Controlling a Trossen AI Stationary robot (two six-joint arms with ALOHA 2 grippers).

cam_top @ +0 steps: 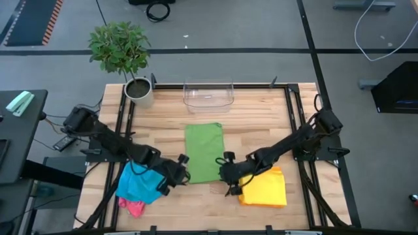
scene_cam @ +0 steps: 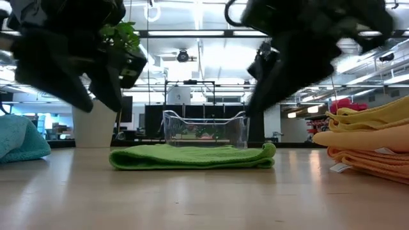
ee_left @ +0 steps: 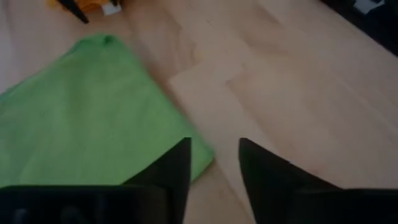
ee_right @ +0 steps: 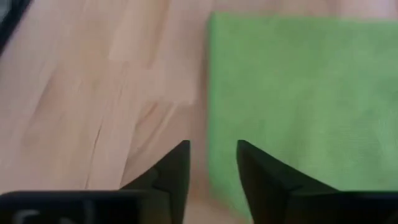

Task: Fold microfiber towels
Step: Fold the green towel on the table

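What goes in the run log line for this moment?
green towel: folded flat, table centre | left gripper: open, empty, at its near-left corner | right gripper: open, empty, at near-right edge

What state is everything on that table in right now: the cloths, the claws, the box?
Green towel: folded, flat at the table's middle, held by neither gripper.
Yellow towels: stacked by the right arm.
Blue towel: crumpled by the left arm, over a pink towel.
Left gripper: open, empty.
Right gripper: open, empty.
Clear bin: upright at the far edge.
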